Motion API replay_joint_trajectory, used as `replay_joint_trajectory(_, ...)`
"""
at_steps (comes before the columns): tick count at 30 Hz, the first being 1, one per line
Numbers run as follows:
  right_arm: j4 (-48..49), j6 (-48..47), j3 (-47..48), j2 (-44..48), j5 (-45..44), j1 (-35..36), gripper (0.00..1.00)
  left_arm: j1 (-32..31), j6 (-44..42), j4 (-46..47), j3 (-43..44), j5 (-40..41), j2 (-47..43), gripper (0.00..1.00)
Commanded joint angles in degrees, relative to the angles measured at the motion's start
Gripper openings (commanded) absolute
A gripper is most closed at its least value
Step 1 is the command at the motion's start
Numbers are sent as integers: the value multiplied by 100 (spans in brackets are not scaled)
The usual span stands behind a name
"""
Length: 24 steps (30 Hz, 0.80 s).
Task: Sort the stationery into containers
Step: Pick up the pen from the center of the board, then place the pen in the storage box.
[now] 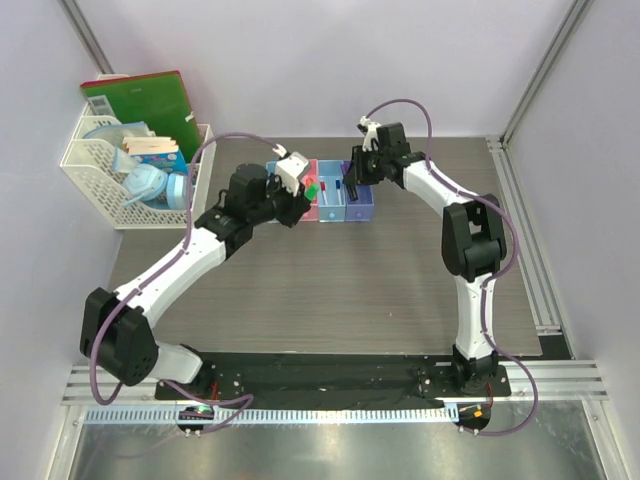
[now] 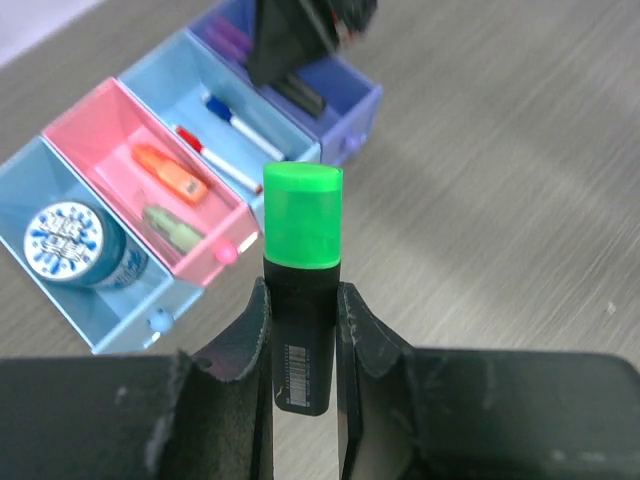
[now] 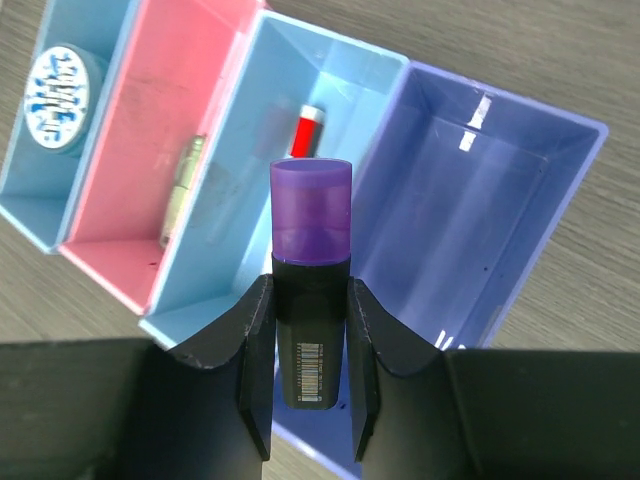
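Note:
My left gripper (image 2: 302,295) is shut on the green-black highlighter (image 2: 302,240) and holds it above the table just in front of the bin row; it also shows in the top view (image 1: 311,187). My right gripper (image 3: 311,290) is shut on the purple-black highlighter (image 3: 311,215), held over the edge between the light blue bin (image 3: 240,240) and the purple bin (image 3: 470,230). The blue bin (image 2: 60,300) holds the tape roll (image 2: 68,240). The pink bin (image 2: 100,115) holds the orange highlighter (image 2: 170,172) and the pale green pen (image 2: 172,228). The light blue bin holds the red-capped marker (image 2: 205,150) and the blue-capped marker (image 2: 235,118).
A white lattice basket (image 1: 90,165) with masks and papers, and a green folder (image 1: 140,100) behind it, stands at the far left of the table. A metal rail (image 1: 520,230) runs along the right edge. Both arms reach over the bin row (image 1: 372,212) at the far middle.

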<state>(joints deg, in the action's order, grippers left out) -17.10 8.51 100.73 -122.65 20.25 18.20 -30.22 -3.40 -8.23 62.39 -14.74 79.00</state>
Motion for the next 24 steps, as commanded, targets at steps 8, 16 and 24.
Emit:
replay_joint_trajectory(8,172,-166,123,-198,-162,-194,21,60,797,603,1618,577,844,0)
replay_joint_trajectory(16,-425,-534,167,522,-13,-202,79,77,1420,726,2005,806,1723,0)
replay_joint_trajectory(24,-785,-1219,-693,2479,-249,-509,84,77,1755,795,2199,1315,2181,0)
